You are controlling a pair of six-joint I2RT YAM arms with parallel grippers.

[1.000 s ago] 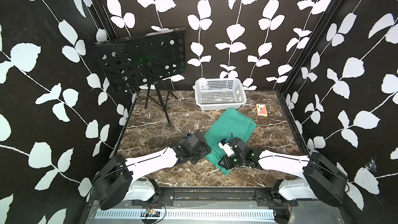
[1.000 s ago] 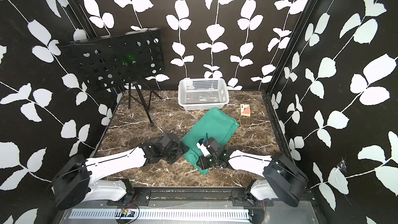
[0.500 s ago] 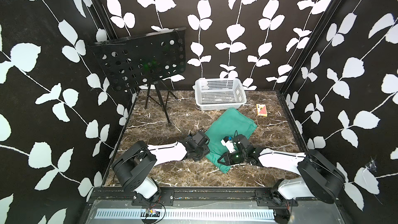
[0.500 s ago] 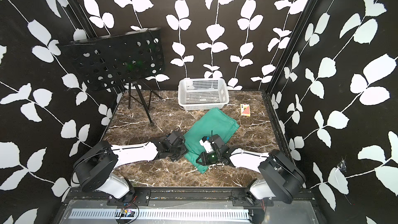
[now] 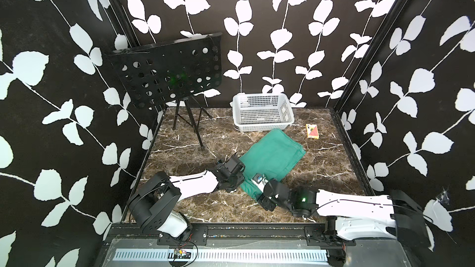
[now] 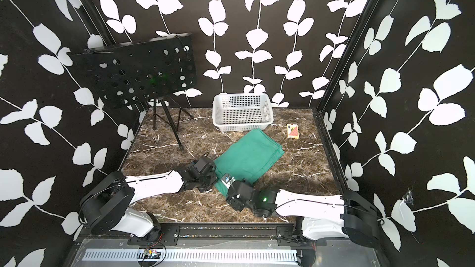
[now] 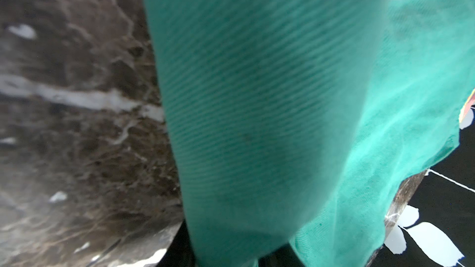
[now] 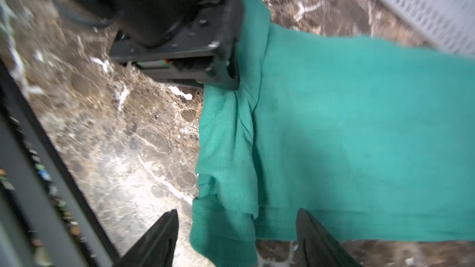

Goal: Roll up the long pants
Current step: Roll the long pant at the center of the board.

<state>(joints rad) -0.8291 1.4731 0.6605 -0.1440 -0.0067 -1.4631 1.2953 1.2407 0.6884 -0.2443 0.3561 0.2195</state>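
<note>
- Left gripper (image 8: 230, 78) — clamped, we judge, on the near left edge of the pants (image 5: 272, 157). A lifted fold of cloth hangs right in front of its wrist camera.
- Right gripper (image 8: 236, 227) has its fingers (image 8: 159, 237) apart, with a rumpled corner of the pants lying loose between them.
- We see the pants folded into a flat teal slab, lying diagonally mid-table (image 5: 192, 150) — far end just short of the basket (image 5: 262, 125).
- A card box (image 5: 312, 131) lies near the basket, and a stand (image 5: 167, 73) is at far left.
</note>
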